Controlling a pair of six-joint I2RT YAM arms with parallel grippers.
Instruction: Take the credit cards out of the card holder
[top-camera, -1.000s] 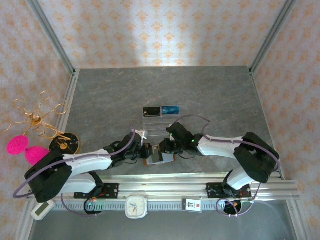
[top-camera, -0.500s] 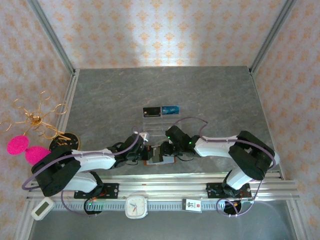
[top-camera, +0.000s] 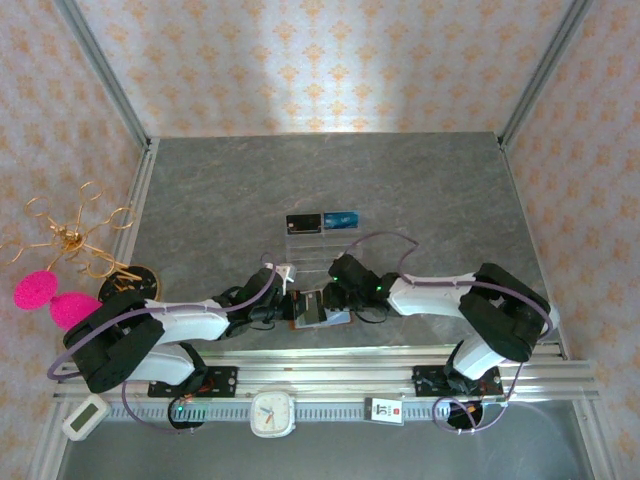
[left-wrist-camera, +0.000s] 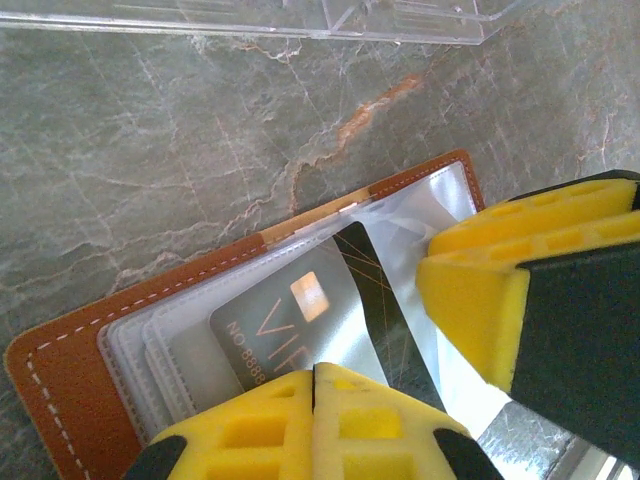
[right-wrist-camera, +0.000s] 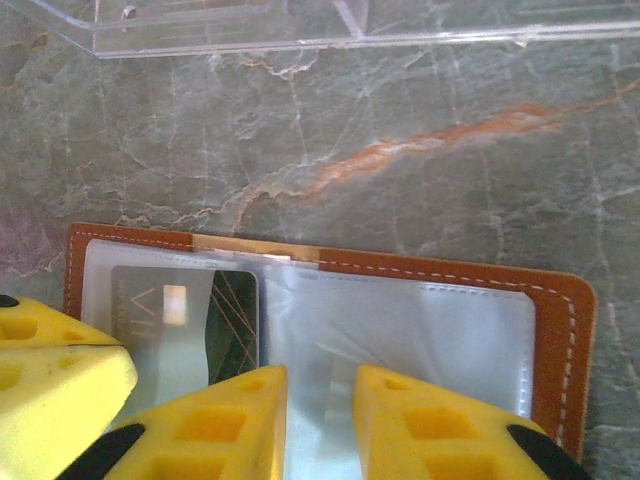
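Brown leather card holder (right-wrist-camera: 560, 300) looks pinned by the closed left gripper (left-wrist-camera: 312, 400). Slightly apart, the right gripper (right-wrist-camera: 320, 390) might snag the clear plastic sleeve (right-wrist-camera: 420, 330), not the grey credit card (left-wrist-camera: 290, 320).

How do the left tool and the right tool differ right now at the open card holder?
The left tool has its fingers closed together; the right tool shows a narrow gap between its fingers. The left tool is at the side of the card holder that holds the grey card; the right tool is over the clear sleeve beside it. Both have yellow fingertips.
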